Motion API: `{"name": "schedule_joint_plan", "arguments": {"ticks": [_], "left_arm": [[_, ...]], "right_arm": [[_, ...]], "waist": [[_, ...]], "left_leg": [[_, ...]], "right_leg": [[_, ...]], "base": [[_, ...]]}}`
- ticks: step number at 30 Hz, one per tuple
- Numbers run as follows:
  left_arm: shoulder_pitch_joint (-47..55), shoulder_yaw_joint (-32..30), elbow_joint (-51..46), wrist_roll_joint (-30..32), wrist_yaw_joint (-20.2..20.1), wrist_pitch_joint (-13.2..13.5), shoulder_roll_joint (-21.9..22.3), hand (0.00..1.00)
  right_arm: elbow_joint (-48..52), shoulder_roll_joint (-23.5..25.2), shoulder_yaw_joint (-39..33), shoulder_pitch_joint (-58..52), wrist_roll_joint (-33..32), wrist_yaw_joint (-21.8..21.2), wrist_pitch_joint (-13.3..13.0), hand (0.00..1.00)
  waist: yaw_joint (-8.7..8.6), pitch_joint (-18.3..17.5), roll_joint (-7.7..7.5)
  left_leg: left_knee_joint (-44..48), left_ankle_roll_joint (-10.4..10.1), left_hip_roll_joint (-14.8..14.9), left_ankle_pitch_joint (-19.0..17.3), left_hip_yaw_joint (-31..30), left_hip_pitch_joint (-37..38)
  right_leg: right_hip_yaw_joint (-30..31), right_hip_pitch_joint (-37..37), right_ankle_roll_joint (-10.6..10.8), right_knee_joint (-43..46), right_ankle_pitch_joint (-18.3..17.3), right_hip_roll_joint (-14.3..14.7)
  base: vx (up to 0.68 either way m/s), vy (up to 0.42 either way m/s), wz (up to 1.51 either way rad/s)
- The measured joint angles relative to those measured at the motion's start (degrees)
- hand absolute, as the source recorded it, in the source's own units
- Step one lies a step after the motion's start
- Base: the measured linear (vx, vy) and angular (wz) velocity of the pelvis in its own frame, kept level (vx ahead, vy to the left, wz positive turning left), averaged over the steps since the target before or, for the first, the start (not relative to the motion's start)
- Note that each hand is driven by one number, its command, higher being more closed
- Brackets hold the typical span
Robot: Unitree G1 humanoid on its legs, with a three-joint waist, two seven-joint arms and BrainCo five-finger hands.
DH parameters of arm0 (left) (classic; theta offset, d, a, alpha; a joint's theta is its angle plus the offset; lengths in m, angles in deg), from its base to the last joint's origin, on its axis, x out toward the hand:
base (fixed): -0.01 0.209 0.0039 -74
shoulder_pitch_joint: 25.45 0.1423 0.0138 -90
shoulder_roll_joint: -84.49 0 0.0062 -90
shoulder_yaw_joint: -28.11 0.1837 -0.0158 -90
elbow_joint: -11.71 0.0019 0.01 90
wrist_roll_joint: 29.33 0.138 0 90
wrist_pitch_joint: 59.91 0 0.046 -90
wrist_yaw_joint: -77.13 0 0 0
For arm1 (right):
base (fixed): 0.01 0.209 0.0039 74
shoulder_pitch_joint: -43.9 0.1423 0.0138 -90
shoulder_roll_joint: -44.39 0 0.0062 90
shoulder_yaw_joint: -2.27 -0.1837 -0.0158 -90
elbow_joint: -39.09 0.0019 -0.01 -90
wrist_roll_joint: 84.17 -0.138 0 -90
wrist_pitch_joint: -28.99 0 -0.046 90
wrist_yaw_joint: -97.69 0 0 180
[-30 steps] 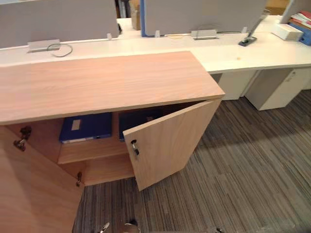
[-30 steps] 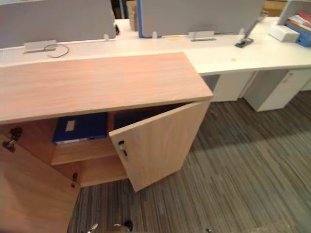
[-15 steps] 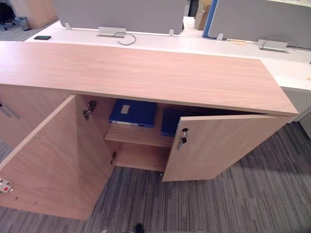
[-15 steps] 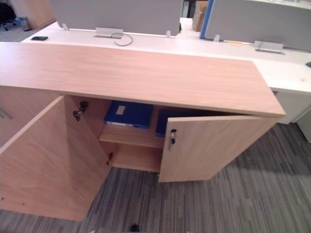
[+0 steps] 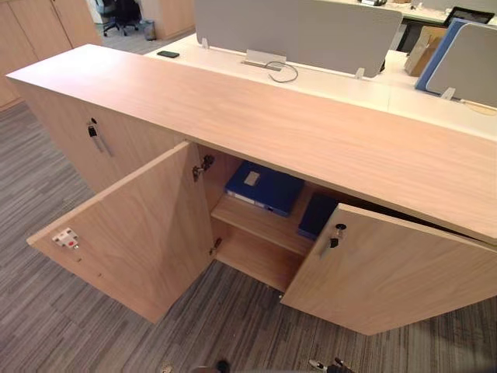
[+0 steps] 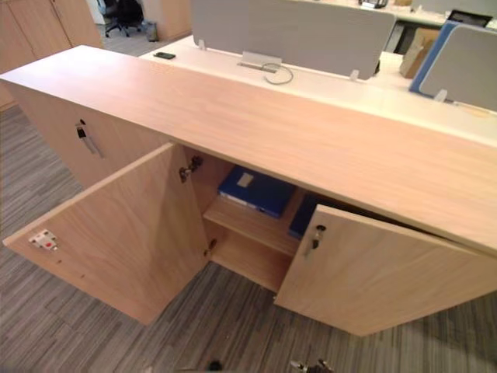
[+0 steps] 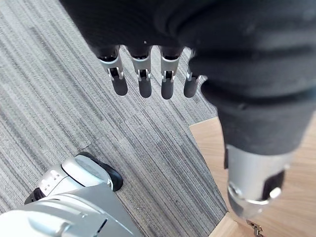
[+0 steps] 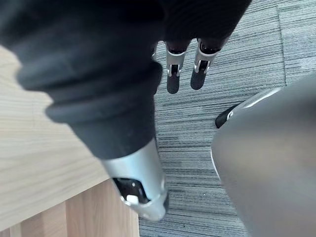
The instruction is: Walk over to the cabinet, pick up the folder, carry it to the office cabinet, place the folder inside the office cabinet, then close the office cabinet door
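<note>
Wood-grain office cabinet (image 5: 311, 132), doors (image 5: 132, 233) swung open, clear gap at 12 o'clock; blue folder (image 5: 264, 188) flat on its shelf (image 5: 256, 223). Left hand (image 7: 144, 86) and right hand (image 8: 173, 79) hang slack, empty, over carpet (image 5: 46, 334).

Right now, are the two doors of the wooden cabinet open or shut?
Both open. The left door stands wide and the right door is ajar, showing a blue folder on the shelf.
</note>
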Motion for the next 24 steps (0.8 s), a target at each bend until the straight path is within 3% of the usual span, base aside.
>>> {"name": "schedule_joint_plan", "arguments": {"ticks": [5,7,9,11,12,13,14,16,19,22,24], "left_arm": [[-0.59,0.0,-0.05,0.0,0.01,0.0,0.01,0.0],[-1.58,0.08,-0.17,-0.09,0.16,-0.03,0.11,0.0],[-1.94,0.02,-0.24,-0.28,0.36,-0.05,0.22,0.0],[-2.31,-0.1,-0.54,-0.81,0.87,-0.08,0.54,0.0],[-2.33,-0.21,-0.73,-0.82,0.94,-0.08,0.67,0.0],[-2.44,-0.46,-0.98,-0.8,1.04,-0.13,1.28,0.0],[-2.43,-1.09,-1.27,-0.85,1.08,-0.24,1.96,0.0],[-2.42,-0.87,-1.63,-0.76,1.08,-0.35,2.0,0.0],[-2.34,-0.85,-1.59,0.28,1.08,-0.37,1.89,0.0],[-1.49,-0.83,-1.49,-0.11,1.08,-0.35,1.95,0.0],[-0.92,-0.82,-1.5,-0.42,1.06,-0.34,1.82,0.0]], "right_arm": [[-0.03,0.07,0.22,-0.09,-0.03,0.03,0.0,0.0],[0.08,0.04,0.27,-0.01,-0.02,0.04,-0.05,0.0],[0.9,0.02,0.25,0.06,-0.01,0.15,-0.16,0.0],[1.17,-0.01,0.13,0.35,-0.01,0.41,-0.35,0.0],[1.16,0.0,-0.11,0.55,-0.02,0.46,-0.38,0.0],[1.21,-0.16,-1.05,1.09,-0.03,0.63,-0.48,0.0],[1.26,-0.23,-2.33,1.66,-0.01,0.83,-0.47,0.0],[1.24,0.07,-3.74,1.67,0.0,0.82,-0.37,0.0],[1.54,0.61,-5.55,1.51,-0.28,0.81,-0.4,0.0],[1.47,0.9,-6.16,1.28,-0.23,0.82,-0.4,0.0],[1.3,1.16,-6.5,0.8,-0.13,0.83,-0.4,0.0]], "waist": [[0.02,0.38,0.47],[-0.01,0.86,0.69],[-0.4,1.56,1.43],[-0.48,2.7,1.62],[-0.48,3.07,1.71],[-0.57,3.57,2.5],[-0.48,4.23,3.62],[-0.49,4.2,3.36],[-1.32,4.03,2.83],[-1.3,3.54,2.69],[-1.13,2.47,2.34]], "left_leg": [[0.72,-1.06,1.48,-0.29,-1.19,0.57],[4.97,-1.46,1.56,-1.99,-2.41,-1.83],[10.15,-0.9,4.23,-4.46,3.08,-5.27],[13.32,0.67,8.5,-6.51,13.78,-7.17],[14.88,1.07,9.46,-7.26,16.33,-7.71],[18.71,1.49,11.69,-9.05,20.26,-9.67],[19.94,1.21,12.32,-9.01,22.31,-10.76],[17.5,1.2,8.66,-7.52,21.55,-10.95],[9.79,1.96,3.18,-2.55,18.87,-9.75],[-0.87,1.69,2.2,2.45,16.84,-5.06],[-6.29,2.11,1.68,6.88,14.76,-2.52]], "right_leg": [[-2.42,2.17,-0.04,0.3,0.01,1.14],[-4.51,2.5,-0.06,1.0,0.02,1.52],[-7.3,2.77,-0.11,1.55,0.01,2.13],[-9.78,2.98,-1.34,2.58,-0.7,1.09],[-10.19,3.04,-1.96,2.73,-1.08,0.56],[-11.91,3.19,-2.98,2.73,-2.11,0.09],[-12.99,3.21,-1.98,2.68,-3.58,-0.45],[-13.15,3.65,-1.92,0.41,-4.23,-3.12],[-14.21,3.78,-2.25,-1.31,-2.87,-6.0],[-14.43,4.54,-2.17,-1.23,2.25,-5.41],[-14.4,4.65,-2.35,-0.14,3.07,-4.98]], "base": [[-0.01,-0.101,0.32],[-0.05,-0.04,0.58],[-0.07,-0.046,0.7],[-0.06,-0.037,0.74],[-0.03,0.016,0.68],[-0.03,0.062,0.56],[-0.02,0.087,0.53],[0.02,0.194,0.46],[0.06,0.205,0.6],[0.09,0.1,0.64],[0.13,0.06,0.49]]}}
